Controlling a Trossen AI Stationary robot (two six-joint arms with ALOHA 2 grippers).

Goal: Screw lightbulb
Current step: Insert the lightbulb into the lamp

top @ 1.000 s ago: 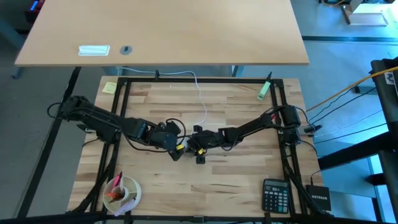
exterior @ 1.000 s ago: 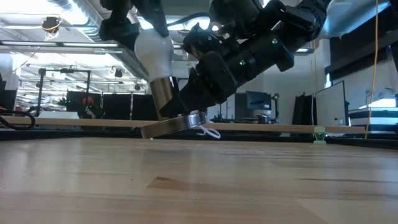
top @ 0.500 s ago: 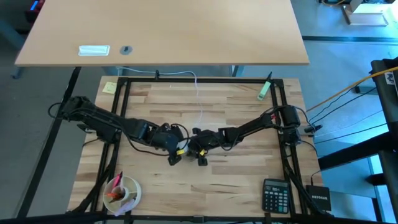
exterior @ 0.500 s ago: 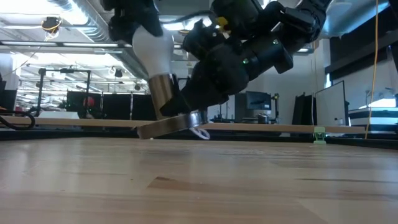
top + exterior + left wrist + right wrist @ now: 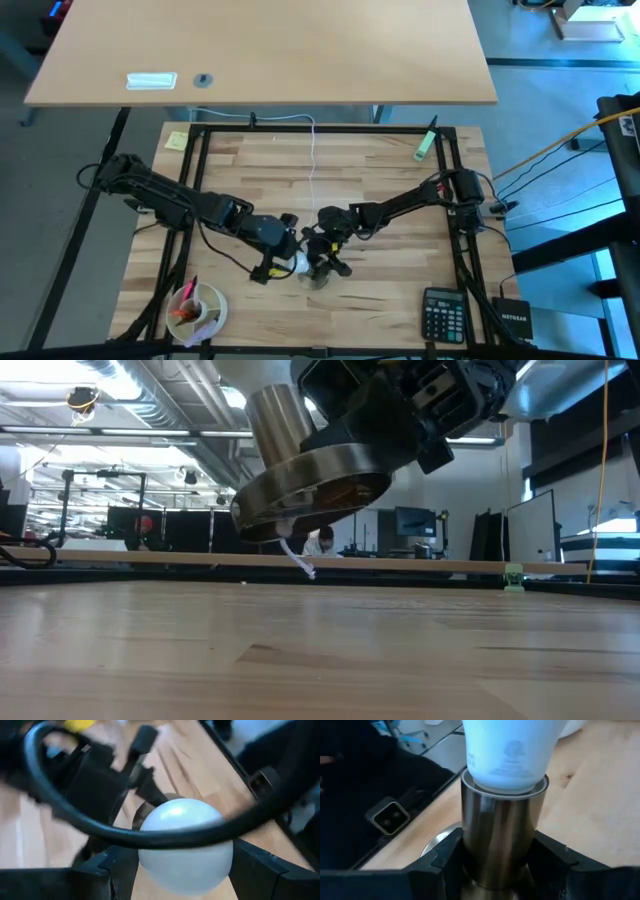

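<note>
Wooden butcher-block table (image 5: 380, 290) inside a black frame, with a paler desk (image 5: 300, 50) beyond its far edge. Left arm (image 5: 165, 198) stretched in from the left side, right arm (image 5: 410, 205) from the right, meeting near the table's middle, toward the front edge.

Left gripper (image 5: 172, 865) clenched on the globe of the lightbulb (image 5: 186, 845), one dark finger (image 5: 112, 867) pressed on each side of the white frosted glass. Black cable (image 5: 150, 834) looped across in front of the bulb in the left wrist view.

Right gripper (image 5: 496, 862) grasping the socket (image 5: 499, 837), a round silvery metal sleeve, fingers (image 5: 447, 857) tight against both its sides. Lightbulb seated in the top of that sleeve, its white neck meeting the metal rim, printed lettering faint on the neck. Screw base not visible, hidden inside the sleeve.

Socket lifted clear of the tabletop and tilted in the low view, its wide disc foot (image 5: 310, 485) hanging in the air with a thin white cord (image 5: 297, 558) trailing from under it. Same cord (image 5: 312, 160) running away across the wood toward the far edge in the high view.

Off to the sides: calculator (image 5: 441, 315) at the front right corner, small white bowl (image 5: 200, 308) with bits in it at the front left, green marker (image 5: 425, 145) near the far right, yellow sticky note (image 5: 176, 141) at the far left corner.
</note>
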